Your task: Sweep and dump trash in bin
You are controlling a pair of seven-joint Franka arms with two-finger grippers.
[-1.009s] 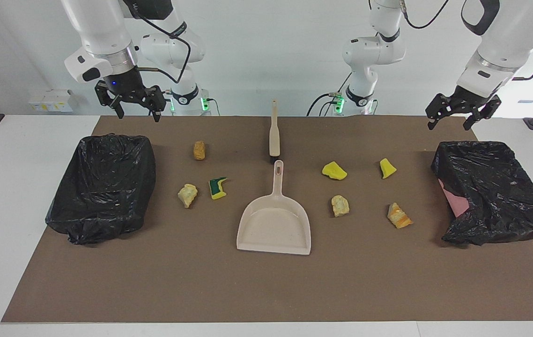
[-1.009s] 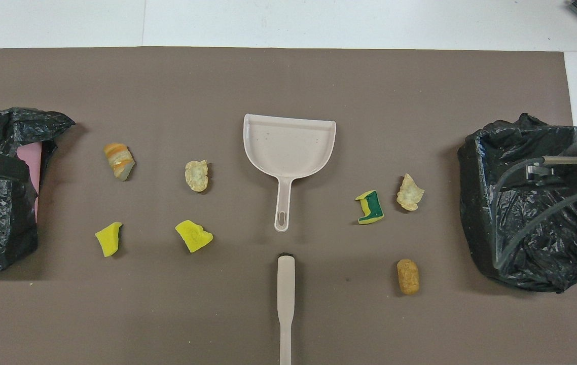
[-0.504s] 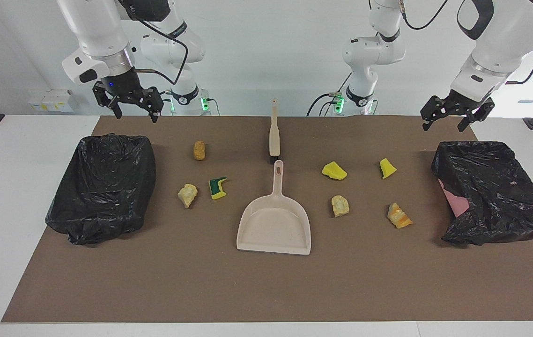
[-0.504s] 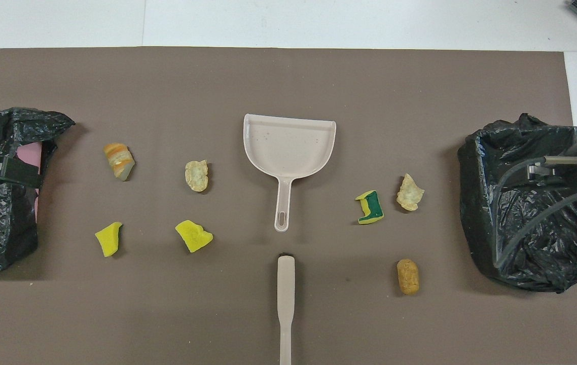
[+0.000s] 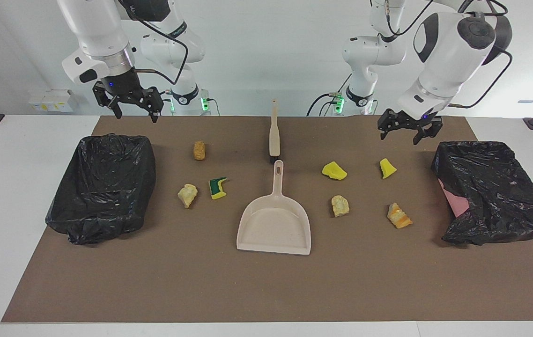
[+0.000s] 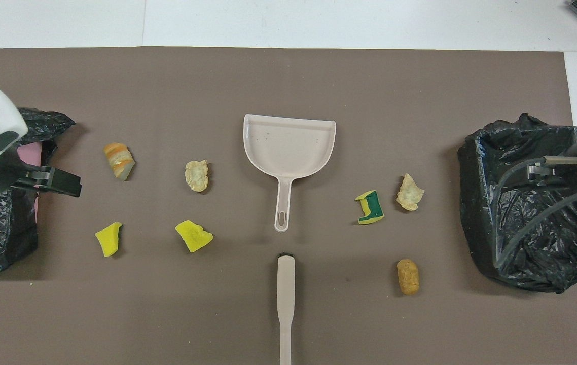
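Nothing swept yet: seven foam scraps lie loose on the brown mat (image 5: pixel 266 290) covering the desk, four toward the left arm's end, three toward the right arm's, with the beige dustpan (image 5: pixel 273 229) between the groups and the brush (image 5: pixel 274 135) just nearer the robots than its handle.

Risks, as I judge them:
- Scraps are light and torn; a fast brush stroke could flick one past the pan lip or off the mat.
- Dustpan is unanchored; pushed by the brush it may slide unless held.
- The black-bagged bin (image 5: pixel 493 187) at the left arm's end has its liner slumped over the opening, so dumped scraps could land on the bag rather than in it. The other bin (image 5: pixel 105 182) looks open.

Pose: left claw (image 5: pixel 405 133) hangs with fingers apart above the mat, near the small yellow scrap (image 5: pixel 387 168). Right claw (image 5: pixel 130 105), fingers apart and empty, hangs above its bin.
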